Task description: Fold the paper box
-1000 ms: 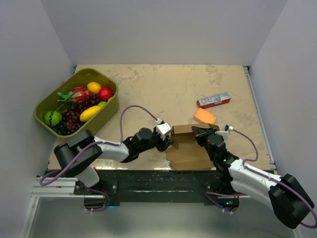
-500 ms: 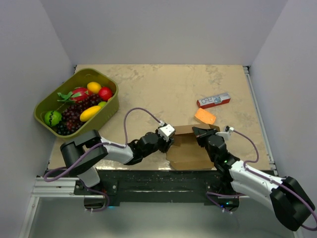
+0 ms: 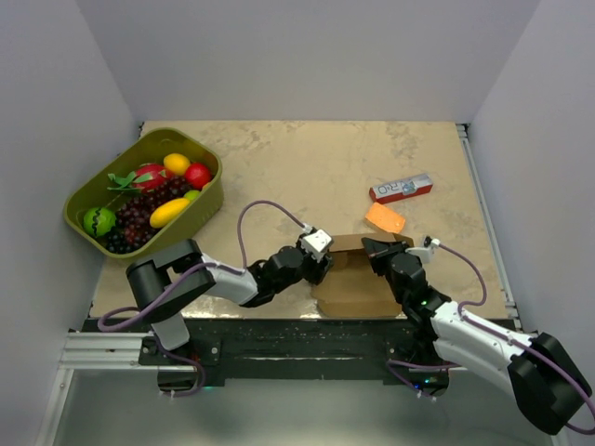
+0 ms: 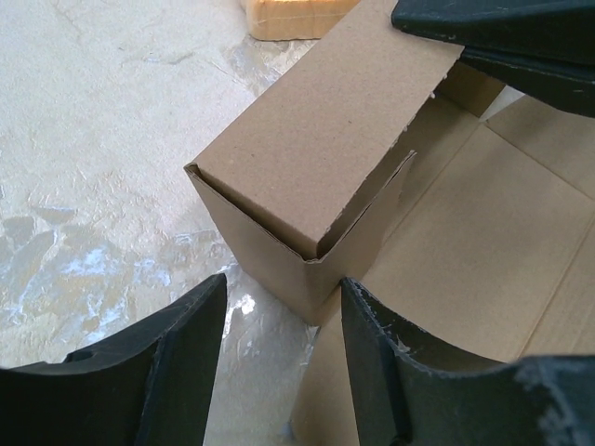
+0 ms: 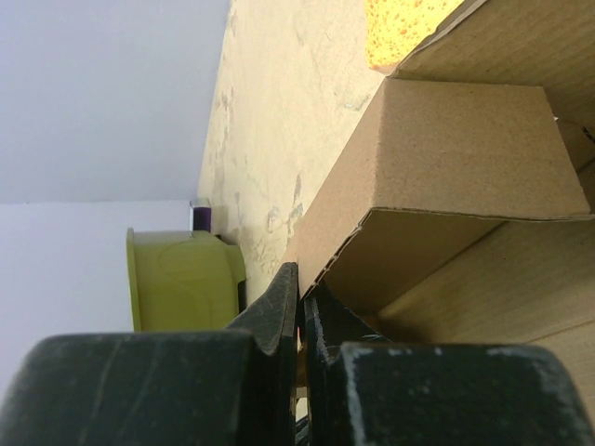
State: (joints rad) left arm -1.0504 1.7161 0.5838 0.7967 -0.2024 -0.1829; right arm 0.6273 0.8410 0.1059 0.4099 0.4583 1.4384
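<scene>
The paper box is plain brown cardboard, partly folded, lying near the table's front edge. One wall stands up along its far side with a flap folded over it. My left gripper is open, and in the left wrist view its jaws straddle the box's raised near corner without touching it. My right gripper is shut on the edge of the raised cardboard wall, pinching it between its fingertips. Its black fingers show at the top right of the left wrist view.
A small orange block lies just beyond the box, and a red-and-white carton lies further back. A green basket of toy fruit stands at the left; it also shows in the right wrist view. The table's front edge runs right below the box.
My left gripper has stayed close to the box's left corner. The right gripper has kept its hold on the raised wall and has hardly moved.
</scene>
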